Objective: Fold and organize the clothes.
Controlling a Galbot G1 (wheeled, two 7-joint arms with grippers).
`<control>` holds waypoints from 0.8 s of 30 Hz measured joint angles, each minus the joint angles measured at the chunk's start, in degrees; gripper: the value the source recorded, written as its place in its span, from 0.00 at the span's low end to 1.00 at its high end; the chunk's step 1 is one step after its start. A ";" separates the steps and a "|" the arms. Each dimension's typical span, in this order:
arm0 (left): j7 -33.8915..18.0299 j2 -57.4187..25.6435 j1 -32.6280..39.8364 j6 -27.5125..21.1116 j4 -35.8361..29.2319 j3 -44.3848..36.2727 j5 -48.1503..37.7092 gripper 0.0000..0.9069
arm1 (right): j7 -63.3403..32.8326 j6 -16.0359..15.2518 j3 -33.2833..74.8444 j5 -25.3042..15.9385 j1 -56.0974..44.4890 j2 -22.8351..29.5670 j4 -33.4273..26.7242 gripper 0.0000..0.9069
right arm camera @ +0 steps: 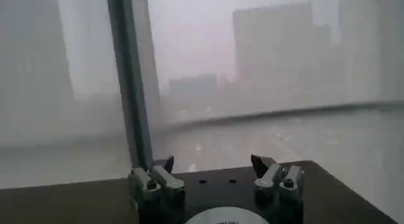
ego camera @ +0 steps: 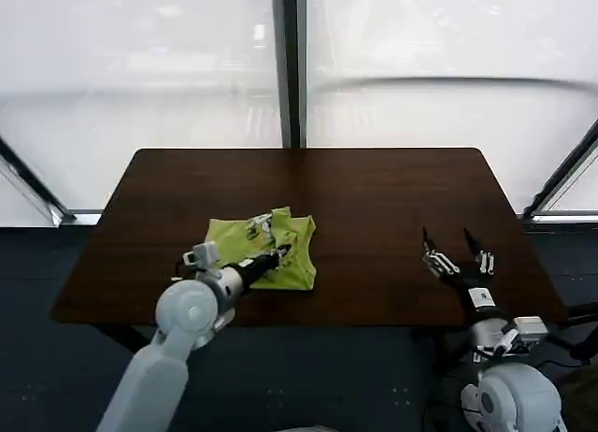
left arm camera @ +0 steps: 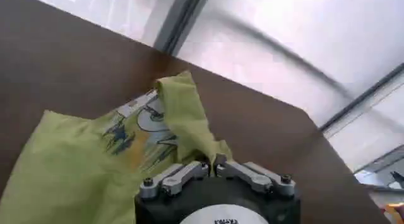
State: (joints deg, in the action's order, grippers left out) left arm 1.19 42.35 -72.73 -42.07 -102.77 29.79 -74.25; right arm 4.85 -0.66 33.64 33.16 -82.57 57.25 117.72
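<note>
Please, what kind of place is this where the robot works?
Probably a lab or test room high in a city building: a bare dark wooden table stands against large windows, hazy tall buildings show outside, and the left gripper pinches a T-shirt.

The T-shirt (ego camera: 266,252) was soft, matt, wrinkly cloth on the table (ego camera: 374,198), which looked like smooth dark wood. The left gripper (left arm camera: 211,168) had shiny metal fingers.

High-rise test room: bare dark table (ego camera: 392,198) against floor-to-ceiling windows (ego camera: 430,67), hazy city towers (right arm camera: 278,48) beyond.
</note>
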 joint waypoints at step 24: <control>-6.42 0.04 -4.60 -0.33 -8.18 7.00 22.53 0.00 | -0.68 -0.34 0.70 -0.82 -2.50 2.70 3.91 0.97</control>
State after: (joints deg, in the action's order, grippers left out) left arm -5.23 42.39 -77.33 -42.40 -110.96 36.79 -51.72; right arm 4.17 -1.01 34.34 32.34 -85.07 59.95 121.63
